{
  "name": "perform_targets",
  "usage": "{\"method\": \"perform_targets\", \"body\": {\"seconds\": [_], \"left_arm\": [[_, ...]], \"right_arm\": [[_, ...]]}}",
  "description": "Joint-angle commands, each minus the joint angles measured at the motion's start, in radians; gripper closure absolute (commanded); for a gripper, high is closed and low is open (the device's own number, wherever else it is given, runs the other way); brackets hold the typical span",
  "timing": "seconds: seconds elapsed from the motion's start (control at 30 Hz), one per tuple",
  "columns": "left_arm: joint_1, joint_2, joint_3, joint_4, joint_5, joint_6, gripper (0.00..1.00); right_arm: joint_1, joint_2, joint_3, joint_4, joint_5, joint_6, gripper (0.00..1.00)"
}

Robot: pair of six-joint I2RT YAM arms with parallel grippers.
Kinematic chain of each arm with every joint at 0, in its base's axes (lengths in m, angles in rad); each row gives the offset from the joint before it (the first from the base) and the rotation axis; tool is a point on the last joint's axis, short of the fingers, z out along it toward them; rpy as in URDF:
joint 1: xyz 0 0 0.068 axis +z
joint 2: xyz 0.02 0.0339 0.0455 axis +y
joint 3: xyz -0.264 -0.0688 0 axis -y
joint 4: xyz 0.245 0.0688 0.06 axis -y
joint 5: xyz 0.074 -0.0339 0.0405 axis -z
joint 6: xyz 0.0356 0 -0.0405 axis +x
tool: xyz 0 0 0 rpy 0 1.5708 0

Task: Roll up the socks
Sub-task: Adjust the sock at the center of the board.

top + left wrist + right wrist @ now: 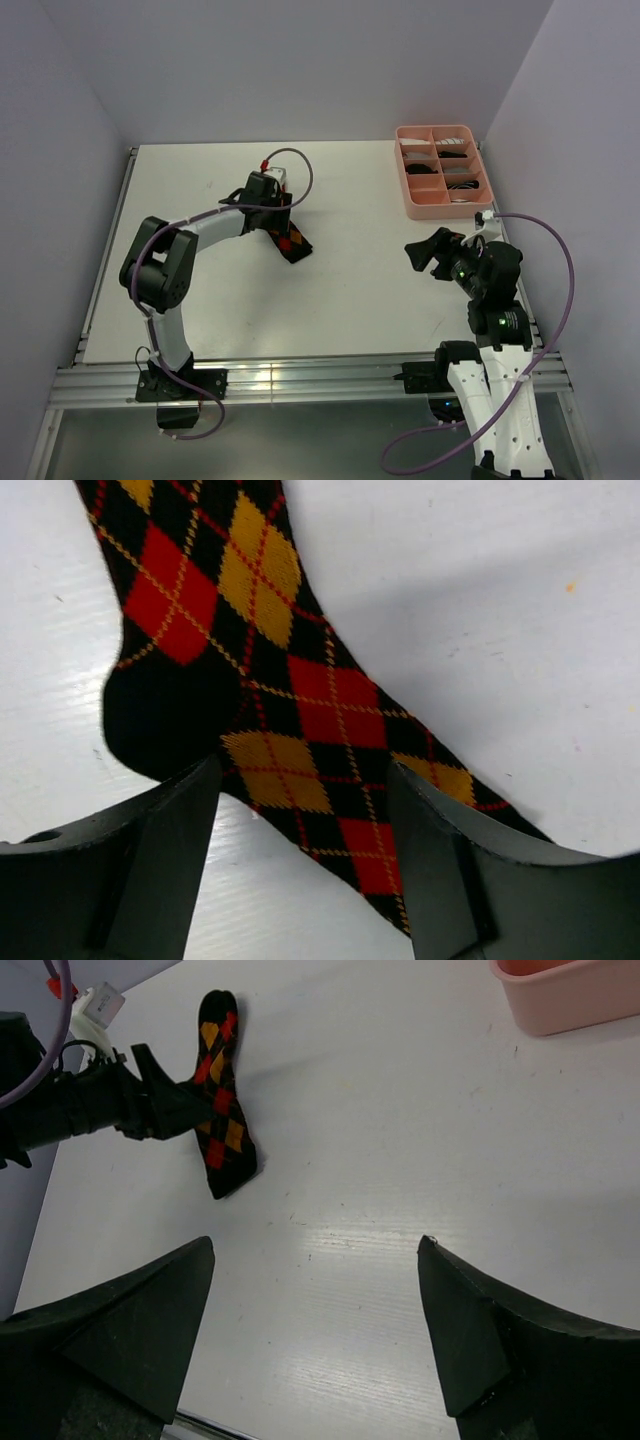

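Note:
One of the socks, black with red and yellow argyle diamonds (293, 243), lies flat on the white table left of centre. My left gripper (279, 222) is down over it. In the left wrist view the sock (300, 700) runs diagonally, and the left gripper (303, 780) stands open, its two fingers on either side of the narrow part without pinching the fabric. My right gripper (421, 256) hovers open at the right of the table with nothing between its fingers. In its own view the right gripper (315, 1250) looks across bare table at the sock (221, 1110).
A pink compartment tray (413, 205) stands at the back right with dark and light things in its cells; its corner (560, 1000) shows in the right wrist view. The left arm (80, 1105) reaches in from the left. Walls close the table on three sides.

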Motion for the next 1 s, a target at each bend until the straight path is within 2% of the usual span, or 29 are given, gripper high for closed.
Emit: {"method": "perform_targets", "body": {"seconds": [0.0, 0.17, 0.37, 0.5, 0.6, 0.7, 0.73, 0.83, 0.9, 0.97], "left_arm": [[-0.016, -0.020, -0.024, -0.004, 0.029, -0.089, 0.29], [-0.065, -0.060, -0.116, -0.018, -0.023, -0.289, 0.31], [-0.170, -0.103, -0.198, -0.027, 0.002, -0.534, 0.32], [-0.281, -0.152, -0.184, -0.061, -0.043, -0.579, 0.32], [-0.353, -0.222, -0.175, -0.067, -0.099, -0.521, 0.31], [-0.344, -0.256, -0.129, -0.080, -0.212, -0.383, 0.31], [-0.335, -0.258, -0.103, -0.069, -0.250, -0.288, 0.31], [-0.294, -0.249, -0.064, -0.012, -0.243, -0.107, 0.30], [-0.235, -0.221, -0.052, 0.043, -0.193, -0.015, 0.30], [-0.185, -0.172, -0.031, 0.062, -0.110, 0.016, 0.30]], "right_arm": [[0.008, -0.003, -0.003, 0.021, -0.007, 0.011, 0.11], [0.008, 0.002, -0.004, 0.033, -0.013, 0.020, 0.12], [0.008, 0.013, -0.006, 0.040, -0.009, 0.019, 0.12], [0.009, 0.025, 0.000, 0.040, -0.007, 0.010, 0.12], [0.008, 0.020, 0.002, 0.034, -0.003, 0.002, 0.12], [0.009, 0.011, 0.000, 0.027, -0.007, -0.001, 0.12], [0.008, 0.010, -0.003, 0.026, -0.010, -0.001, 0.12], [0.008, 0.002, -0.007, 0.024, -0.024, 0.004, 0.12], [0.008, -0.010, -0.012, 0.023, -0.036, 0.011, 0.12], [0.008, -0.021, -0.015, 0.023, -0.047, 0.016, 0.13]]}}
